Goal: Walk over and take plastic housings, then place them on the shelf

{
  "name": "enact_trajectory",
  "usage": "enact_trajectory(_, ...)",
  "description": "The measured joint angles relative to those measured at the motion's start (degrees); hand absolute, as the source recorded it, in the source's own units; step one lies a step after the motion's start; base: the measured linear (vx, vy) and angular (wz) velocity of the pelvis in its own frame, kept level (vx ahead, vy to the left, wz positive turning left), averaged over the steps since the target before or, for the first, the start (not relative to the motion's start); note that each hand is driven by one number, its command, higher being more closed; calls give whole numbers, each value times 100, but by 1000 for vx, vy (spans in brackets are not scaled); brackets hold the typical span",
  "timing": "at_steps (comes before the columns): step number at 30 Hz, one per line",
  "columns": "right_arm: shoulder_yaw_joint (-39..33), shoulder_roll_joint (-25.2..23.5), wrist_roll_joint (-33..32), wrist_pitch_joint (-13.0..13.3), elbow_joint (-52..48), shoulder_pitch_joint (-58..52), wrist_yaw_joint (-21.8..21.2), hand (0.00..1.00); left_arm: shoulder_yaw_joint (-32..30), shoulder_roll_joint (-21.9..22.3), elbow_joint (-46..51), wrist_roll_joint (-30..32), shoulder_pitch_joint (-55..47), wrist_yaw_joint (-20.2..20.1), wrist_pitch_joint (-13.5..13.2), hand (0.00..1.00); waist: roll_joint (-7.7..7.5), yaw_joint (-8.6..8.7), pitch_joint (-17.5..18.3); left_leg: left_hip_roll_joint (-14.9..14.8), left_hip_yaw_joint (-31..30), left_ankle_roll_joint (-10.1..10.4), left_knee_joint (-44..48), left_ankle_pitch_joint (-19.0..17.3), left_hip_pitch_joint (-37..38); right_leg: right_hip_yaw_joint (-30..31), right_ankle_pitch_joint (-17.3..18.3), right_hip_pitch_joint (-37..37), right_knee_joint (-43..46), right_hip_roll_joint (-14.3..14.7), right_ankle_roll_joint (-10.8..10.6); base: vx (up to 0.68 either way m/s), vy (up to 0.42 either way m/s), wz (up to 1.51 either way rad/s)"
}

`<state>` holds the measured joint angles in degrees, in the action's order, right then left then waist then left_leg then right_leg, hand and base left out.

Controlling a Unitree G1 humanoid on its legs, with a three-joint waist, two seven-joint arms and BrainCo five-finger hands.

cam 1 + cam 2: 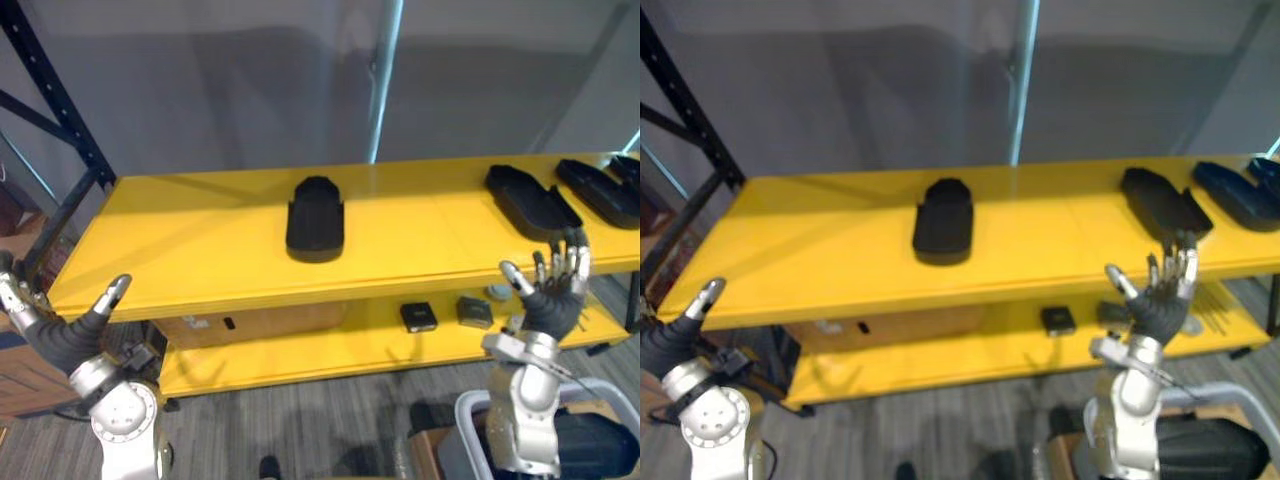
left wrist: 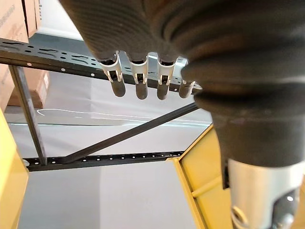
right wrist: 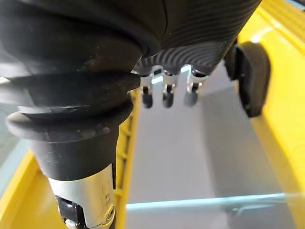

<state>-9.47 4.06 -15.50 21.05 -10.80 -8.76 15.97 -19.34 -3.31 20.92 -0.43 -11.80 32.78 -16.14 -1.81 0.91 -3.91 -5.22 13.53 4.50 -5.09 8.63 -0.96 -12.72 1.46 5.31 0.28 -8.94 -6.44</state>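
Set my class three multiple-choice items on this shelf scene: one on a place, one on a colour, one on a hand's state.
1. Where does the middle black housing lie? A on the upper shelf board; B on the floor; C in a hand.
2. What colour is that board? A blue; B yellow; C white.
3. How is the right hand? A shut on a housing; B open, empty; C shut, empty.
Key: 1 A, it rests flat on the top board; 2 B, the board is plainly yellow; 3 B, its fingers stand straight, holding nothing.
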Motion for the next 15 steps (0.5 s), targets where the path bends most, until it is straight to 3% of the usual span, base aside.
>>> enact_trajectory(8, 761, -161, 178, -26, -591, -6, -634, 0, 716, 486, 304, -381, -379, -37, 28, 0, -5, -51, -94, 2, -104, -2, 0, -3, -115, -197, 45, 6, 17, -3, -70, 2, 0, 11)
enact_trajectory(12, 1275, 65, 166, -262, -613, 1077, -1001, 0, 695, 603, 214, -429, -479, -36, 457, 0, -11, -270, -96, 40, -365, 6, 1, 33, -142, -503, 93, 155, 6, -10, -105, 32, -11, 33)
enact_trajectory(15, 1686, 158, 167, -537, -467, 1948, -1133, 0, 635, 604, -466, -560, -640, 43, 641, 0, -24, -412, -84, 79, -570, -14, 4, 81, -232, -749, 103, 216, 28, -18, -127, 45, -14, 38)
